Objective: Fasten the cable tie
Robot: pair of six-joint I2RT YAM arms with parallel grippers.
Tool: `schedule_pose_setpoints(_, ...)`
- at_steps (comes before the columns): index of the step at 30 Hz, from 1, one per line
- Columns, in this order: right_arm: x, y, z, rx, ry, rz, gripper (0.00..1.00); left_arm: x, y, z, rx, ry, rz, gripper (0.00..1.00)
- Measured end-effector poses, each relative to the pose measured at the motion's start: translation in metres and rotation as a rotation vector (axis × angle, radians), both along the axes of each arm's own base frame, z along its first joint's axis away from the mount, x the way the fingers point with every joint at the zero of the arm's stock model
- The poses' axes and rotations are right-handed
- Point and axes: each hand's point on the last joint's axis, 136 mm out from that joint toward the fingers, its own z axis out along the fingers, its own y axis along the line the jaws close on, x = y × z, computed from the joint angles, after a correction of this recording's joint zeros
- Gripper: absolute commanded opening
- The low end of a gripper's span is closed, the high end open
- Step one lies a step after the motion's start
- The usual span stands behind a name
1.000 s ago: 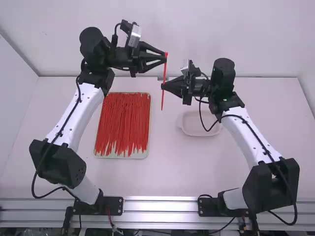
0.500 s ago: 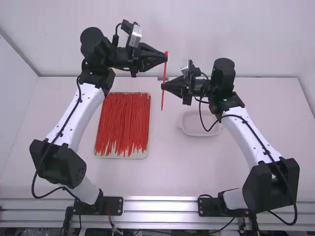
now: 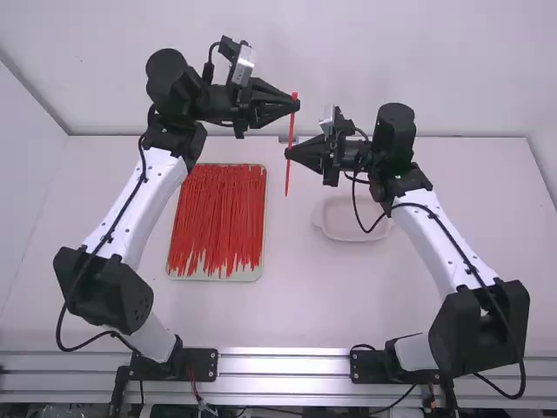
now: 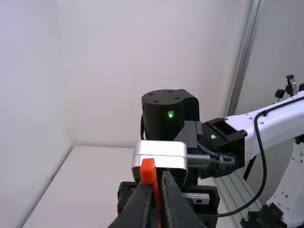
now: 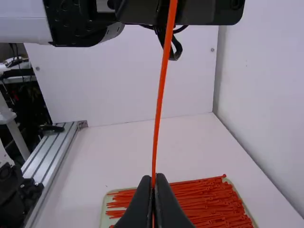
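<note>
**Cable tie, held aloft between two tools**

Spare ties (image 3: 218, 218): lying flat at the left of the table (image 3: 305, 287). Left tool (image 3: 294, 104): clamped on the head end of the cable tie (image 3: 291, 126), high above the table. Tie: long axis near upright, head uppermost. Right tool (image 3: 289, 152): pinched on the strap just below the left tool. Tail: hangs free beneath, so the right arm looks nearer for looping it up to the head

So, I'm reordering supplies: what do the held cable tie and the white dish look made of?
The cable tie: thin flexible plastic, probably nylon, smooth red-orange; it curves slightly along its length. The white dish: likely moulded plastic, plain matte white with rounded corners, though ceramic can't be excluded.
</note>
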Motion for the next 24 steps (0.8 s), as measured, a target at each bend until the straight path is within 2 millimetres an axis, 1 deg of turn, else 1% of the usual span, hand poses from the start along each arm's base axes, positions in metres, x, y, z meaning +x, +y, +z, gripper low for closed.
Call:
schedule_pose_setpoints(2, 0.0, 0.0, 0.0, 0.0, 0.0, 0.0, 0.0, 0.0, 0.0, 0.0, 0.0, 0.0, 0.0, 0.02)
schedule_pose_setpoints(9, 0.0, 0.0, 0.0, 0.001, 0.006, -0.001, 0.0, 0.0, 0.0, 0.0, 0.0, 0.0, 0.001, 0.02)
schedule_pose_setpoints(10, 0.0, 0.0, 0.0, 0.001, 0.006, -0.001, 0.05, 0.0, 0.0, 0.0, 0.0, 0.0, 0.0, 0.02)
schedule_pose_setpoints(11, 0.0, 0.0, 0.0, 0.001, 0.006, -0.001, 0.26, 0.0, 0.0, 0.0, 0.0, 0.0, 0.001, 0.02)
schedule_pose_setpoints(12, 0.0, 0.0, 0.0, 0.001, 0.01, -0.002, 0.53, 0.0, 0.0, 0.0, 0.0, 0.0, 0.001, 0.02)
schedule_pose_setpoints(13, 0.001, -0.001, 0.0, 0.0, 0.012, -0.004, 0.98, 0.0, 0.0, 0.0, 0.0, 0.001, 0.001, 0.02)
schedule_pose_setpoints(17, 0.008, -0.004, -0.001, -0.002, 0.03, -0.046, 0.98, 0.002, 0.003, 0.001, -0.003, 0.01, 0.01, 0.02)
schedule_pose_setpoints(19, 0.013, -0.006, -0.001, -0.004, 0.036, -0.073, 0.98, 0.007, 0.008, 0.002, -0.008, 0.023, 0.032, 0.02)
schedule_pose_setpoints(24, 0.02, -0.008, -0.002, -0.01, 0.023, -0.11, 0.98, 0.027, 0.029, 0.004, -0.024, 0.073, 0.128, 0.02)
